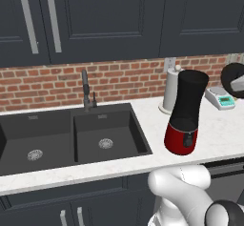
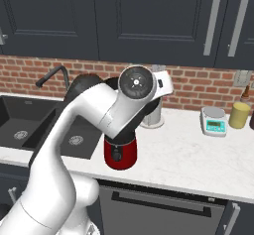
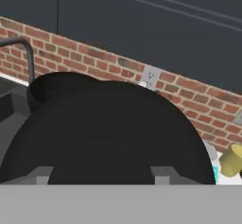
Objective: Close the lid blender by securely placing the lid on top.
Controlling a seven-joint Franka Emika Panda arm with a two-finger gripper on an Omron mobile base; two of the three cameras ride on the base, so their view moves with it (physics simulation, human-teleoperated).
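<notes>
Hand view: you see the lid (image 3: 111, 124) pressed close against the camera, a black domed disc with a smaller raised circle at its centre. Two small grey stubs flank its lower edge. The fingertips themselves are covered by it. In the left base view the claw (image 1: 237, 86) sits at the right edge of the frame with the lid (image 1: 232, 73) carried in it well clear of the counter, so read the claw as clamped on the lid.

Take the blender (image 1: 187, 113) as your reference. It stands upright on the white counter (image 1: 224, 129), its black jar open at the top and its red base toward the counter's front edge. The lid is to the right of the jar, level with the jar's upper part, and apart from it. In the hand view the jar's rim (image 3: 56, 85) shows just behind the lid's upper left edge.

Just behind the blender, against the brick wall, stands the paper-towel roll (image 1: 171, 89). To the blender's right, near the wall, lies a small kitchen scale (image 1: 220, 97). Right of the scale stands a yellow container (image 2: 239, 115). To the blender's left is the double black sink (image 1: 71, 139) with its faucet (image 1: 86, 90) at the back.

In the right base view the arm covers the jar. You can see the blender's red base (image 2: 119, 153) below it.
</notes>
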